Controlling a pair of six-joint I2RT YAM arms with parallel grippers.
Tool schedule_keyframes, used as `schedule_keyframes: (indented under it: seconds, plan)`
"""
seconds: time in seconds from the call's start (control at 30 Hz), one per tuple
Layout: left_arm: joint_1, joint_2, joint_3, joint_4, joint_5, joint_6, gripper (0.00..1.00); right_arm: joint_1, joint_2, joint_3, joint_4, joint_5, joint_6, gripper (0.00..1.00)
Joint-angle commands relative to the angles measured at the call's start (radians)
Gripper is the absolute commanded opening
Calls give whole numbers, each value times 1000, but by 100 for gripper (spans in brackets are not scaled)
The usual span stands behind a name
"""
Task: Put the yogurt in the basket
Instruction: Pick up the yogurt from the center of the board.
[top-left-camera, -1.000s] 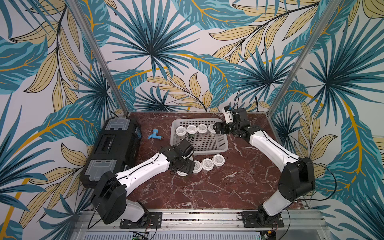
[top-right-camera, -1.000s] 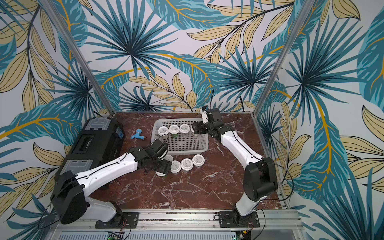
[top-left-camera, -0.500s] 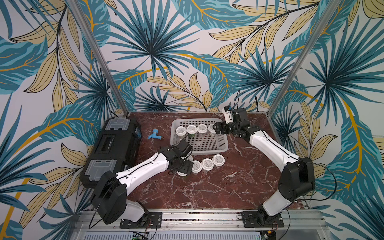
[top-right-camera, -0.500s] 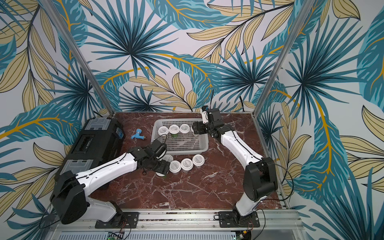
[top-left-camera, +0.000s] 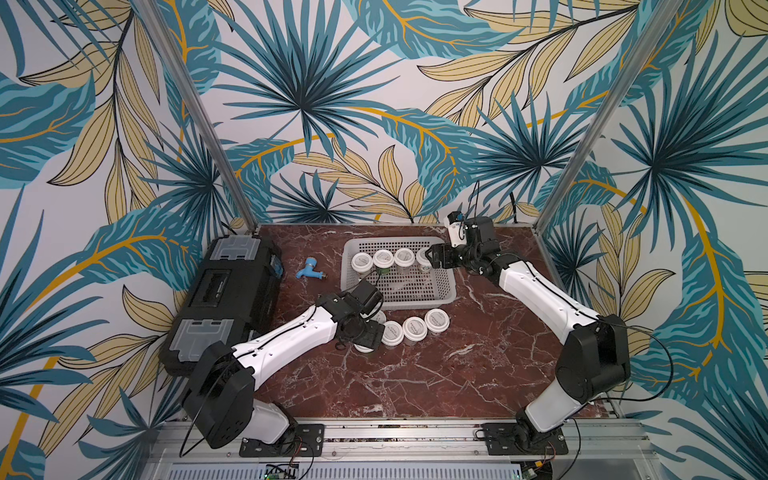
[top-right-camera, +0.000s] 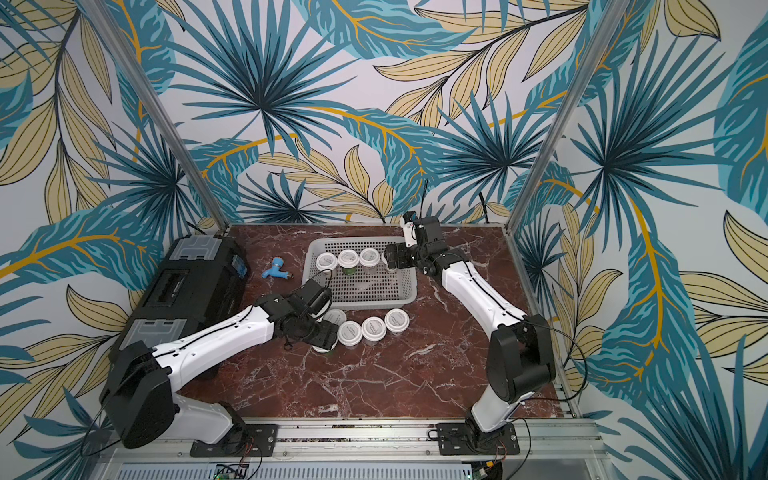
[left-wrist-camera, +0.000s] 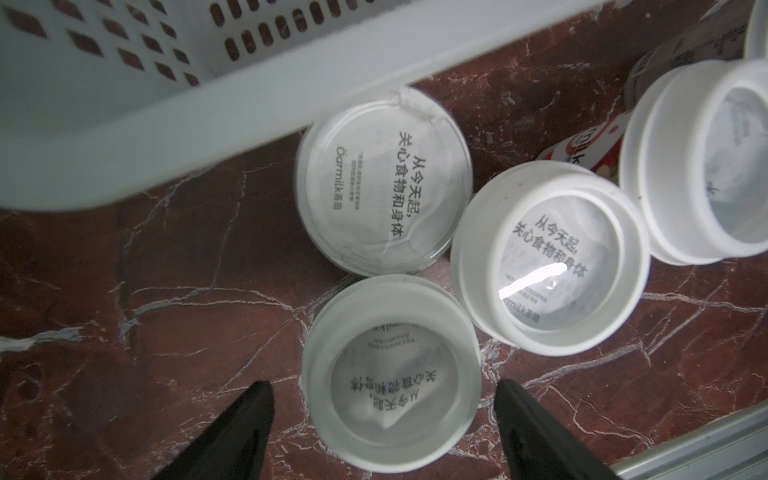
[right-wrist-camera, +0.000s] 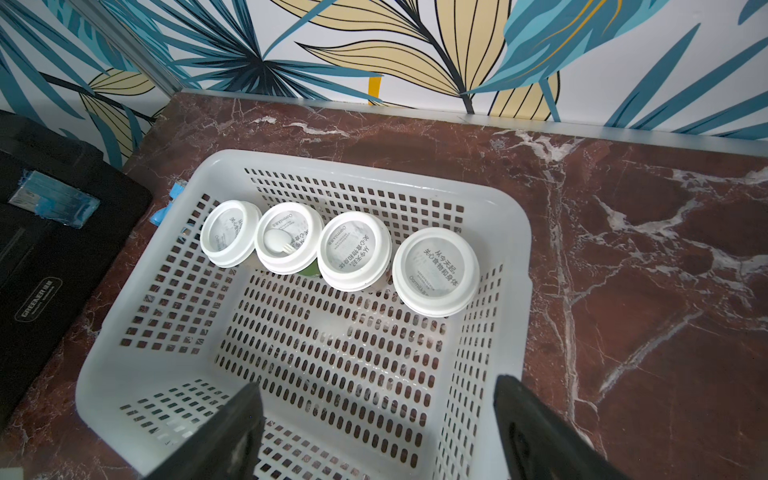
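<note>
Left gripper (left-wrist-camera: 382, 388), jaws apart, straddles a white-lidded clear round yogurt cup (left-wrist-camera: 390, 365) just near of the pale perforated plastic basket (right-wrist-camera: 353, 164). Centre it first, then close below the lid rim. Right gripper (right-wrist-camera: 376, 384) hangs open and empty over the basket.

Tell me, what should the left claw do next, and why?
Probably close the left gripper on the yogurt cup that its open jaws straddle. The cup stands on the table outside the basket, and gaps show on both sides of it.
</note>
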Motion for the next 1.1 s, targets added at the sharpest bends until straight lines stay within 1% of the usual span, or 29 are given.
schedule_keyframes:
  seconds: [0.0,0.13,0.67,0.83,0.93,1.07]
  plan:
    - [4,17,-22,20,13,15,87,-3,3,-11,11,-12,11,90]
    - [4,24,-22,21,13,15,83,-5,4,-10,10,-13,11,90]
    - [-8,22,-46,40,22,7,76,-5,3,-10,9,-14,11,89]
    - [-10,24,-51,42,18,6,75,-4,1,-11,9,-12,10,89]
    - [-11,25,-56,42,15,4,71,-4,1,-12,9,-12,10,89]
    - [-12,28,-57,42,13,3,70,-4,1,-9,9,-12,11,89]
